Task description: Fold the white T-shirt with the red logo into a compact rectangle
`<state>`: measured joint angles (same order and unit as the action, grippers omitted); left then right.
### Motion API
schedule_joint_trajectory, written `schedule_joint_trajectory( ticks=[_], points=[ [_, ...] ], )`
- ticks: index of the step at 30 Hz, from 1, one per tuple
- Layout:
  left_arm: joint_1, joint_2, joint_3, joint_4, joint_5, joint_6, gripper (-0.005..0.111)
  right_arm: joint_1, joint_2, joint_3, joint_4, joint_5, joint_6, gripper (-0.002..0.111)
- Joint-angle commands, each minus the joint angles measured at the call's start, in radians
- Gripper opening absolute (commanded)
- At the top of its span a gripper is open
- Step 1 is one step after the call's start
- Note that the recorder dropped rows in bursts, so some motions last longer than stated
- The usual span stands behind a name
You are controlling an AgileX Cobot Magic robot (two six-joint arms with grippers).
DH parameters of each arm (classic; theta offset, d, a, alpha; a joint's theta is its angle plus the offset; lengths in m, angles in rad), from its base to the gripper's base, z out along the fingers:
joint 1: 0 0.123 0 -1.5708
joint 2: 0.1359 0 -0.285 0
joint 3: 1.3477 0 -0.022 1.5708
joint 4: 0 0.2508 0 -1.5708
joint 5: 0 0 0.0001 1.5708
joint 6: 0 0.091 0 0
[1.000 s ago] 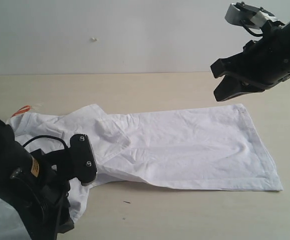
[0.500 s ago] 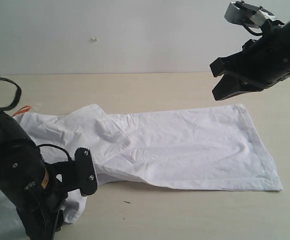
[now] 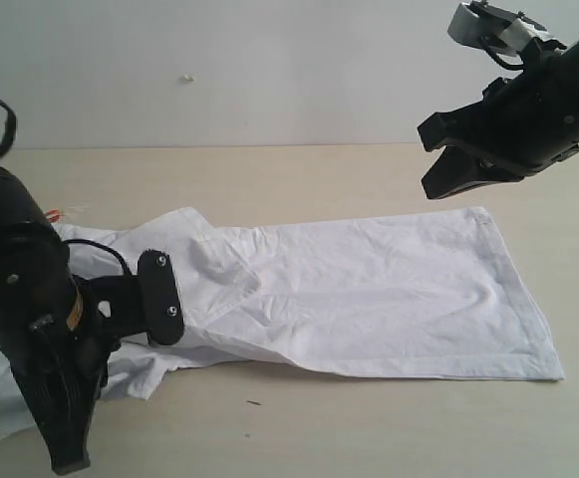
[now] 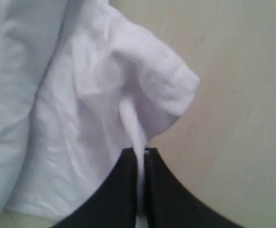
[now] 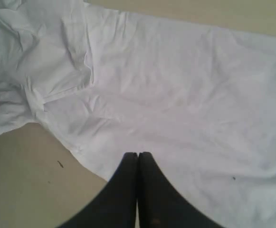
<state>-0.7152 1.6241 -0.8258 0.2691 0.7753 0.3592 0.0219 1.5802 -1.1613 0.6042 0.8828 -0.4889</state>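
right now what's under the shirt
Only the tan table shows, bare around the edges of the shirt. The cloth covers whatever lies beneath it, so nothing more can be told.

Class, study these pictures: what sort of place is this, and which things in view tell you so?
Probably a robotics lab or test bench: a pale table against a plain white wall, one white T-shirt laid out, and a robot's black left gripper and right gripper.

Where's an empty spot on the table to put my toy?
Bare table runs along the back, between the white T-shirt and the wall. Another free strip lies in front of the shirt's near edge. It is crowded at the left, where the left gripper pinches the shirt.
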Motion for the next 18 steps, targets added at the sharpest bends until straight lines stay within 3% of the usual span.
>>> schedule_joint_trajectory(
  ticks=[1, 3, 8, 12, 14, 15, 18],
  points=[
    [-0.005, -0.085, -0.057, 0.145, 0.003, 0.018, 0.0, 0.002, -0.01, -0.005, 0.009, 0.003, -0.015, 0.0],
    [-0.005, -0.09, -0.085, 0.291, -0.026, 0.03, 0.0, 0.002, -0.01, -0.005, 0.009, 0.001, -0.017, 0.0],
    [0.007, -0.046, -0.092, 0.736, -0.392, 0.024, 0.0, 0.002, -0.01, -0.005, 0.009, -0.003, -0.027, 0.0],
    [0.051, 0.02, -0.092, 0.72, -0.529, 0.022, 0.001, 0.002, -0.01, -0.005, 0.009, -0.007, -0.03, 0.0],
    [0.068, 0.061, -0.092, 0.693, -0.538, 0.022, 0.009, 0.002, -0.01, -0.005, 0.009, -0.007, -0.03, 0.0],
    [0.089, 0.092, -0.092, 0.691, -0.538, 0.022, 0.024, 0.002, -0.01, -0.005, 0.009, -0.007, -0.03, 0.0],
    [0.12, 0.122, -0.092, 0.691, -0.546, 0.022, 0.045, 0.002, -0.01, -0.005, 0.009, -0.011, -0.03, 0.0]
  ],
)
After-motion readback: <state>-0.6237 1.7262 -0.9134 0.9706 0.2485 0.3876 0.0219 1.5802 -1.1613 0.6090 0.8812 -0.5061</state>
